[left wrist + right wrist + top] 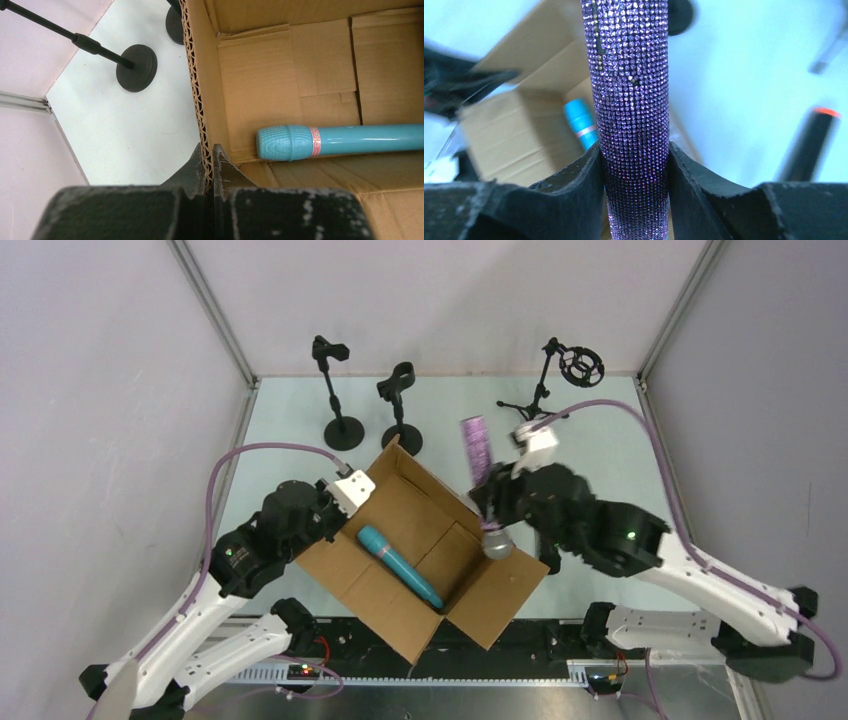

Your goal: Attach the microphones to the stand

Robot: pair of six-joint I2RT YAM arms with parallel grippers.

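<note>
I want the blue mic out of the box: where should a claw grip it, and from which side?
Probably the straight handle of the light blue microphone, near its middle, coming from above with a claw spanning its width. It lies flat on the floor of the cardboard box, whose walls block side approaches.

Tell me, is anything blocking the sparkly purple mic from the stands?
Nothing visible. The right gripper holds the purple mic, and only bare table lies between it and the stands. The cardboard box sits off to its left.

Purple mic (477, 445) aloft, blue mic (398, 565) in box (400, 475), black mic (806, 142) on table (600, 440).
</note>
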